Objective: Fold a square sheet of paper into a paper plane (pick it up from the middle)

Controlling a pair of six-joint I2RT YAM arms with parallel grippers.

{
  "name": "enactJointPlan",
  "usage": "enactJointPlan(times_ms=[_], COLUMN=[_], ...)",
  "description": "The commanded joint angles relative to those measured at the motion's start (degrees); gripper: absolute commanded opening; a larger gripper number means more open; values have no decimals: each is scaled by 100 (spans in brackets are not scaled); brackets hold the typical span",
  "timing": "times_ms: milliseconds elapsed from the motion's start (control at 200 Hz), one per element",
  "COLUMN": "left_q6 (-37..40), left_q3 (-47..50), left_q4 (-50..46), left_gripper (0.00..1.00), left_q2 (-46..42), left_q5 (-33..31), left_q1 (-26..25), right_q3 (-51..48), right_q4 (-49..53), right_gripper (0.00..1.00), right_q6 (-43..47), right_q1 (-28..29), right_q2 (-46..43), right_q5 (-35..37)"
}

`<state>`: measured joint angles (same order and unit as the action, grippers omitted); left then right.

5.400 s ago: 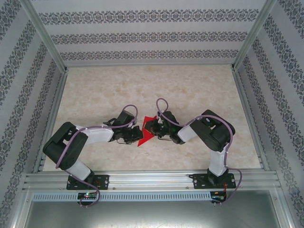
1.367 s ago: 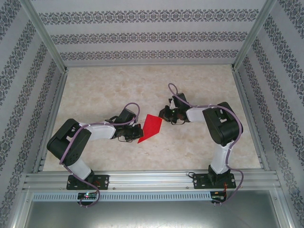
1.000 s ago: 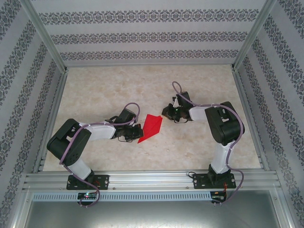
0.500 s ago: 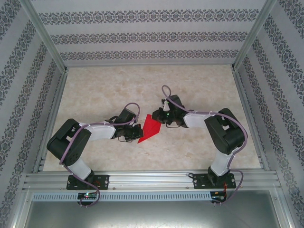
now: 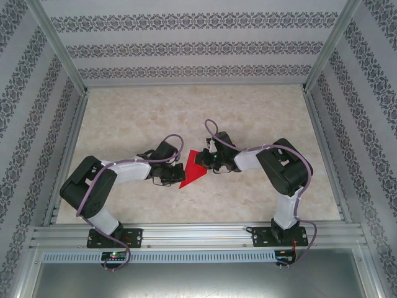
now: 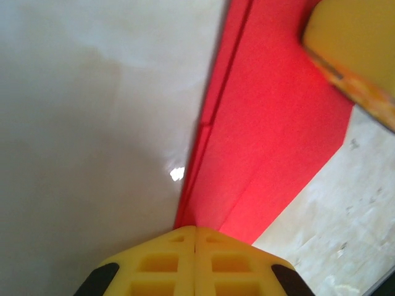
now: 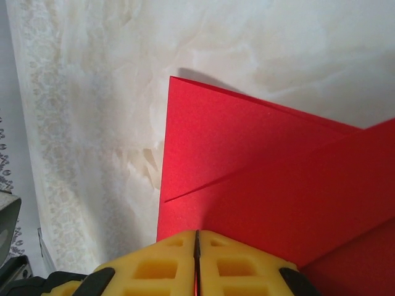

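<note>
Closed right claw (image 5: 205, 162) swung back from 3 o'clock onto the square sheet of paper (image 5: 193, 174), facing closed left claw (image 5: 181, 174), probably creasing.

Bright red sheet of paper (image 5: 193, 169), plain and unpatterned, against a cream worktop (image 5: 248, 112) with faint beige marbling. White walls (image 5: 186, 46) carry bands of dark grey floral print. The left tool (image 6: 195, 229) and right tool (image 7: 197, 233) are yellow with black corners. A blurred yellow shape (image 6: 352, 49), edged in orange, is perhaps another finger.
</note>
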<state>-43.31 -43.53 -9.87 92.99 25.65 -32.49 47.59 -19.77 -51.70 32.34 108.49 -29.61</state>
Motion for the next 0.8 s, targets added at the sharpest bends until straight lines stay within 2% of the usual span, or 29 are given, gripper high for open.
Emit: enactJointPlan(times_ms=[0,185,579,799], left_q6=[349,82,-248,-379], left_q3=[-422,-792,-857,-1034], left_q4=[-1210,-665,360,554], left_gripper=[9,9,9,11], left_q2=[-256,-12,635,1080], left_q5=[-110,505,906,942], left_q1=[23,40,77,85], right_q3=[-211,-236,-249,-247], right_q4=[430,378,306,281], right_gripper=[9,9,9,9], right_q6=[224,204,160,134], right_q1=[-105,-105,-79,-78], right_q2=[217,249,340,366], right_q5=[245,218,201,189])
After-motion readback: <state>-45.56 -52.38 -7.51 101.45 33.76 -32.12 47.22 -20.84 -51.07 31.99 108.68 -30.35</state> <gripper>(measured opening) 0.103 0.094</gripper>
